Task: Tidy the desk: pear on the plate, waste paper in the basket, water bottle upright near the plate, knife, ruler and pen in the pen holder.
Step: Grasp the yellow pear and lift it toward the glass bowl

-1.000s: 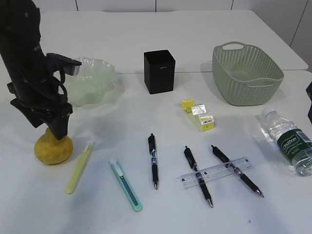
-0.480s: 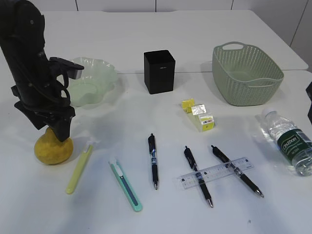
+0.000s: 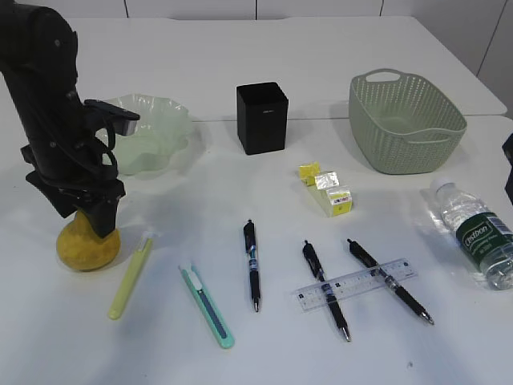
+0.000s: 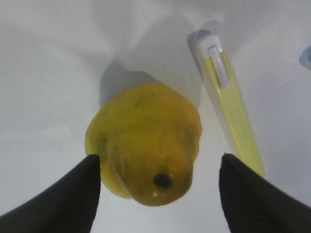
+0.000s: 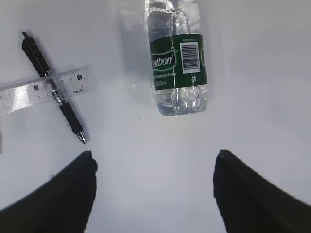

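The yellow-brown pear (image 3: 86, 249) (image 4: 146, 145) stands on the white desk (image 3: 264, 345) at the left. My left gripper (image 3: 94, 226) (image 4: 159, 162) hangs open over it, one finger on each side of its stem end, with a gap on the right side. The pale green plate (image 3: 152, 132) lies behind it. My right gripper (image 5: 154, 156) is open and empty over bare desk, just short of the lying water bottle (image 5: 176, 58) (image 3: 477, 233). The clear ruler (image 3: 355, 283) (image 5: 46, 90) rests across two black pens (image 3: 325, 290). A teal knife (image 3: 207, 305) lies at the front left.
The black pen holder (image 3: 262, 117) stands at the back middle and the green basket (image 3: 406, 120) at the back right. Yellow and white waste paper (image 3: 325, 188) lies between them. A third black pen (image 3: 252, 265) lies mid-desk, and a yellow-green pen-like tool (image 3: 130, 277) (image 4: 233, 116) lies near the pear.
The left arm has shifted slightly right and down over the pear. Its jaws keep the same width. Nothing else moved.
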### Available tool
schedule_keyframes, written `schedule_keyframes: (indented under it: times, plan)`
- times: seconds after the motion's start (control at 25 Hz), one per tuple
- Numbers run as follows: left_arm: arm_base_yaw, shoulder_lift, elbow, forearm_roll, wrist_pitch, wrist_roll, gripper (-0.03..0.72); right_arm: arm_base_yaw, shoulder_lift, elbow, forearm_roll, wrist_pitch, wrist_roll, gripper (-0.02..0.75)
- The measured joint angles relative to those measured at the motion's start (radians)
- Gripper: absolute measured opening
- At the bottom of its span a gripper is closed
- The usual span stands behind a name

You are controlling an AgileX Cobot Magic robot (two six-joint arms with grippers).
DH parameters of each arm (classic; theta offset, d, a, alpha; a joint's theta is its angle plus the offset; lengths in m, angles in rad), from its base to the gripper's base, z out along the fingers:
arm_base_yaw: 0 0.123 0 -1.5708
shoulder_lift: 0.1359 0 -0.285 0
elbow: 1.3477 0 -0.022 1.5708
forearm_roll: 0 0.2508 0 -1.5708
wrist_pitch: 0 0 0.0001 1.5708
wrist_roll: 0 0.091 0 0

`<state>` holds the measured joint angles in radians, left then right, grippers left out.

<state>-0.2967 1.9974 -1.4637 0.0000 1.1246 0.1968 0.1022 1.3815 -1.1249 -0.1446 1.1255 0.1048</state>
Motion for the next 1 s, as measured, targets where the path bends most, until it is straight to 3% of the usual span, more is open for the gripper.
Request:
schedule_keyframes:
  times: [0.44,1.0]
  plan:
    - [0.0,0.002,0.0,0.0,0.009,0.0,0.516,0.0,0.0,0.0,0.0,0.0,0.0,0.557]
    - [0.0,0.002,0.0,0.005,0.021,0.0,0.323,0.0,0.0,0.0,0.0,0.0,0.0,0.557]
